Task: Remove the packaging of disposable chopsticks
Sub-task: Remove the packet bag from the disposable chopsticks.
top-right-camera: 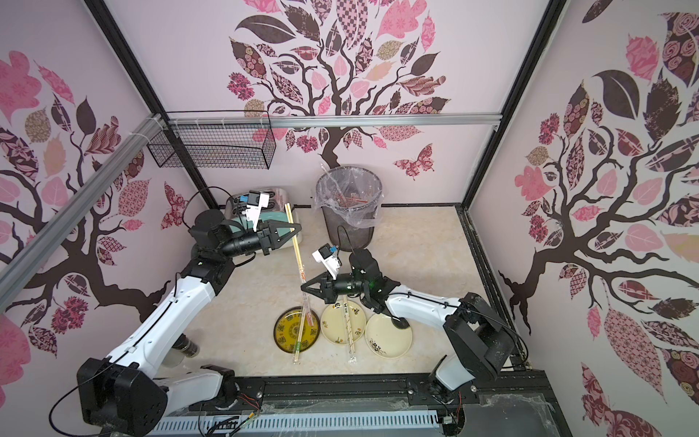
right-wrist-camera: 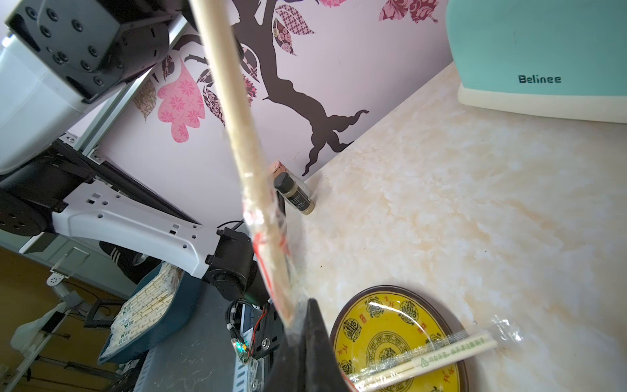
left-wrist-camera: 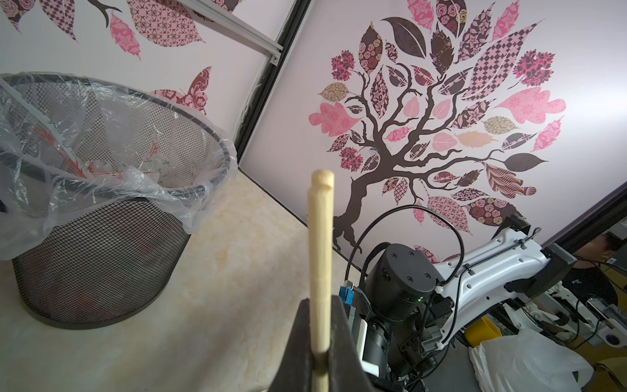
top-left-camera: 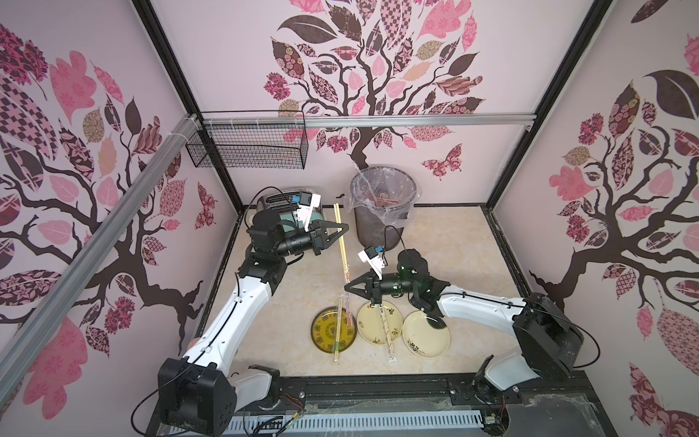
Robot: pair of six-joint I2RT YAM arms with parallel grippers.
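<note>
Chopsticks are stretched between both claws above the tabletop, beyond the yellow plate [top-left-camera: 321,335] on its far side. The left gripper [top-left-camera: 345,227] is clamped on the held chopstick pair [top-left-camera: 343,249] near its upper end, and the left wrist view shows the pale wood pinched between the dark fingers [left-wrist-camera: 300,342] with the bare tips poking out past them. The right gripper [top-left-camera: 346,288], closer to the yellow plate, is closed on the red-printed sleeve [right-wrist-camera: 268,237]. That sleeve covers only the lower stretch of the sticks, and the wood above it is bare.

A green-printed wrapped pair [top-left-camera: 337,333] lies across the yellow plate, its near end overhanging the rim. Just beside the yellow plate to the right sits a flowered cream plate [top-left-camera: 367,321], which carries a black-printed wrapped pair [top-left-camera: 386,329] lying at a slant. One plate further right is a second cream plate [top-left-camera: 425,336], partly under the right arm.

Well behind the yellow plate stands a mesh waste bin [top-left-camera: 380,230] with a clear liner, and crumpled red-printed wrappers [left-wrist-camera: 68,152] lie inside it. Behind and to the left of the yellow plate is a teal Belinee toaster [right-wrist-camera: 543,51], and a small dark-capped bottle [right-wrist-camera: 294,197] stands against the left wall.
</note>
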